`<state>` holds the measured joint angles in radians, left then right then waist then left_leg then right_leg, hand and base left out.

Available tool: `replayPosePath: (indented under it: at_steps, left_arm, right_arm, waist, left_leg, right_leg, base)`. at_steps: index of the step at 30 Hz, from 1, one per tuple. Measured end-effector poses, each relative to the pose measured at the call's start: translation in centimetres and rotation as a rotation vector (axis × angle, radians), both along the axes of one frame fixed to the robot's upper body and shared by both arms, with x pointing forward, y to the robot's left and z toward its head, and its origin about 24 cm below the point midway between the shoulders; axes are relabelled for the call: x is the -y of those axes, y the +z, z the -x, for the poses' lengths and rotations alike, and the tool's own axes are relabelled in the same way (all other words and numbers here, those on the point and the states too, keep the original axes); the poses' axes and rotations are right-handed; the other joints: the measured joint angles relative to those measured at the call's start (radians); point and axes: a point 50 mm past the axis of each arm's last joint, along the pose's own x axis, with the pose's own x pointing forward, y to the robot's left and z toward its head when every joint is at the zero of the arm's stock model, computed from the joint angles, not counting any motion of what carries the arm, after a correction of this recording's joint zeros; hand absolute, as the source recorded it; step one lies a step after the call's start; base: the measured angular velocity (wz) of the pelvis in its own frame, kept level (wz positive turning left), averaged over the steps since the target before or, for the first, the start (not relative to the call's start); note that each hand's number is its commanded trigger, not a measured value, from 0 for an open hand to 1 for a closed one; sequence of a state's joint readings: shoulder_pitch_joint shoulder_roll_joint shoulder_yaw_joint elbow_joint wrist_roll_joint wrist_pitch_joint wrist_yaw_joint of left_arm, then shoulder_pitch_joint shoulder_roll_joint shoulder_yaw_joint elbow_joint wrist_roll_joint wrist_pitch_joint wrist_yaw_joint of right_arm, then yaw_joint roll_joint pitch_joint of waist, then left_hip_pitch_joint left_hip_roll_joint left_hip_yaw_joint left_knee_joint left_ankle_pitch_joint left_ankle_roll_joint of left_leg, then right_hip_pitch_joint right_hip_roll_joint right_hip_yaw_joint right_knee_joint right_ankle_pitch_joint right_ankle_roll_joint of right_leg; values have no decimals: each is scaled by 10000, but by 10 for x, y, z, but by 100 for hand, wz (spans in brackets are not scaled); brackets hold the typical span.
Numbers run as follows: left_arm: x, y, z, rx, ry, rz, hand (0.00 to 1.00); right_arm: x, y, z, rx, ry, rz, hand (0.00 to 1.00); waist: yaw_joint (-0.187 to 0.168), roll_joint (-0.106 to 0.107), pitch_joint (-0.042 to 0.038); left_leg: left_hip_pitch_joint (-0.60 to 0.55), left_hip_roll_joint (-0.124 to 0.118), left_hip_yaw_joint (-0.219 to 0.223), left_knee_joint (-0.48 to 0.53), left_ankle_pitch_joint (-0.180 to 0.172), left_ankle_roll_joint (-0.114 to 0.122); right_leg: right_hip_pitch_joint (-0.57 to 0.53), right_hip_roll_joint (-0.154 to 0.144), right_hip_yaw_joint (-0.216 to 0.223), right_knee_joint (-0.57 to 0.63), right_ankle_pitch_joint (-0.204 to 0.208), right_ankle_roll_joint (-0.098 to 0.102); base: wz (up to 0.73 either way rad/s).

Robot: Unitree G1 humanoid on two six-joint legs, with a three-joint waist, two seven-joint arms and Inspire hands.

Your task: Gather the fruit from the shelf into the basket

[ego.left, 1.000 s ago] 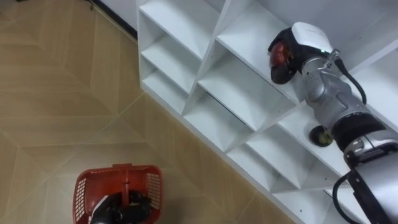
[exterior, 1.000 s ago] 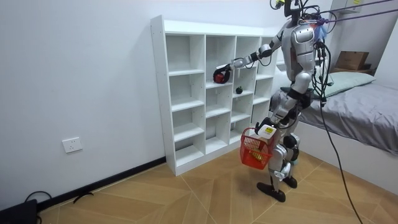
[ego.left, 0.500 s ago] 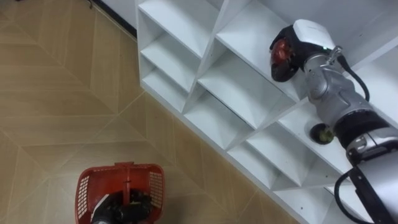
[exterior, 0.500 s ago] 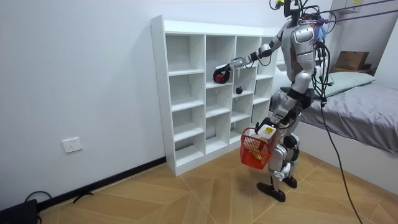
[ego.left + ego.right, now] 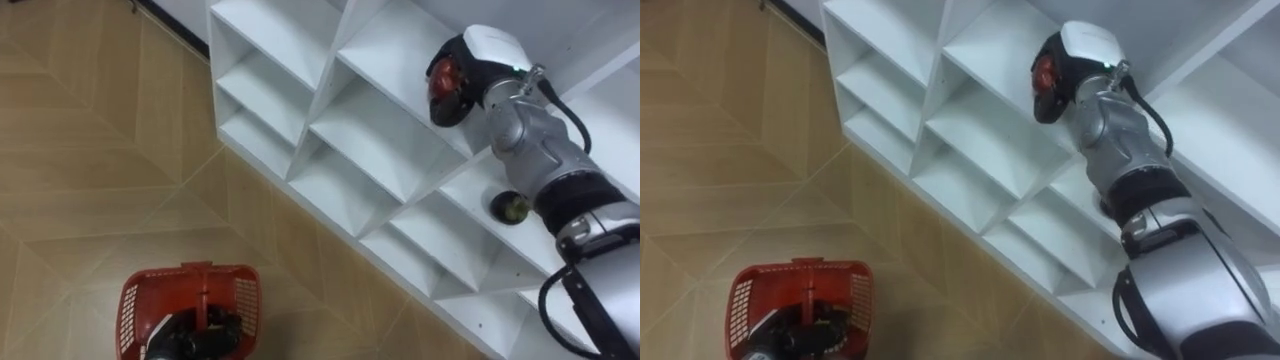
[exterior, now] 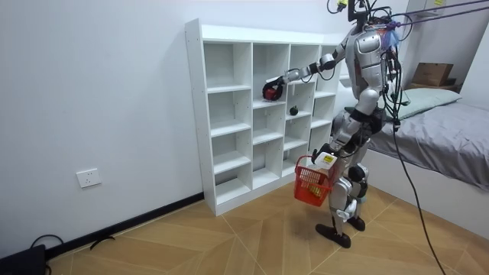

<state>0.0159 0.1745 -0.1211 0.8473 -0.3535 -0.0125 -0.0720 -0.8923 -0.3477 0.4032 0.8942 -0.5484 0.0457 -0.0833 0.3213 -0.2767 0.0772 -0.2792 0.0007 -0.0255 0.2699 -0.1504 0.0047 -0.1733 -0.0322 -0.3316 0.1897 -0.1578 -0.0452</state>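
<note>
Right robot hand point(image 5: 482, 55) is curled around a red fruit point(image 5: 441, 82) up at 1 o'clock in the shelf point(image 5: 370, 135). Left robot hand point(image 5: 196, 336) grips the basket point(image 5: 133, 300) at 7 o'clock. A dark fruit point(image 5: 512, 207) sits in a cubby at 3 o'clock.

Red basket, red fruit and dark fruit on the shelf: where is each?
red basket point(image 5: 248, 300), left eye view, mesh side wall.
red fruit point(image 5: 441, 84), left eye view, exposed skin.
dark fruit point(image 5: 511, 207), left eye view, its middle.
</note>
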Motion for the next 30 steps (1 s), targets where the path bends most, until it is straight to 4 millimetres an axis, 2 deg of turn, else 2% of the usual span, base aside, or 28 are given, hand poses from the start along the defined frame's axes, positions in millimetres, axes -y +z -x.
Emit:
replayPosePath:
  at_steps: [3,4,5,6,8,12,15,18,22,26,30]
  left_arm:
    - [5,3,-2,222,-121,32,100]
    - [8,7,-5,502,-163,132,100]
    - [15,9,-6,703,-87,294,100]
    - [18,10,-6,757,-31,347,100]
    - [25,10,-4,791,90,471,100]
    - [30,10,-4,801,1,588,100]
    - [40,10,-3,777,-142,820,100]
    - [44,11,-4,840,-225,903,100]
    - [45,12,-5,889,-298,912,100]
    - [46,12,-6,927,-313,937,100]
    - [47,14,-8,992,-218,1085,100]
  right_arm:
    - [-7,8,6,588,406,-474,100]
    - [-8,10,9,802,573,-725,100]
    - [-14,11,15,1028,897,-1001,100]
    - [-15,10,18,1090,977,-1146,100]
    - [-20,3,28,1096,1338,-1430,100]
    - [-26,-5,42,927,1788,-1466,100]
    - [-29,-16,54,471,2095,-1506,100]
    - [-30,-20,57,372,2114,-1372,100]
    - [-35,-15,60,576,2195,-1675,100]
    - [-33,-18,69,570,2206,-1910,100]
    - [-35,-21,69,300,2253,-2023,100]
  waist:
    - [-192,55,-26]
    - [-327,126,-60]
    - [-454,272,-132]
    - [-502,336,-165]
    - [-561,586,-332]
    - [-824,866,-485]
    - [-1011,1033,-554]
    - [-1092,1071,-567]
    - [-1315,1096,-578]
    - [-1299,1107,-585]
    - [-1288,1123,-584]
  left_leg:
    - [131,32,217,-4,0,0]
    - [227,20,237,-9,-2,3]
    - [326,23,241,-43,-5,9]
    - [404,31,271,-69,-8,12]
    - [875,65,454,-330,-26,43]
    - [1393,58,501,-428,-28,44]
    - [1794,40,520,-484,-19,49]
    - [1921,31,653,-490,-18,53]
    - [2068,55,810,-475,-15,56]
    - [2238,61,953,-612,-3,62]
    - [2396,75,1062,-793,2,63]
  right_leg:
    - [57,21,197,7,30,-1]
    - [134,40,236,4,46,1]
    - [235,26,233,4,51,9]
    - [293,6,254,8,51,10]
    - [601,5,328,-6,53,24]
    - [1073,11,359,-17,51,29]
    - [1451,-4,408,-28,40,45]
    - [1543,12,564,-18,40,45]
    - [1607,61,789,-1,79,40]
    - [1624,67,932,-1,82,49]
    - [1642,98,1077,-12,82,49]
  base:
    - [-22]
    - [-7]
    - [0]
    - [-3]
    - [-15]
    - [-5]
    - [-2]
    - [-13]
    - [-14]
    - [-11]
    - [-12]
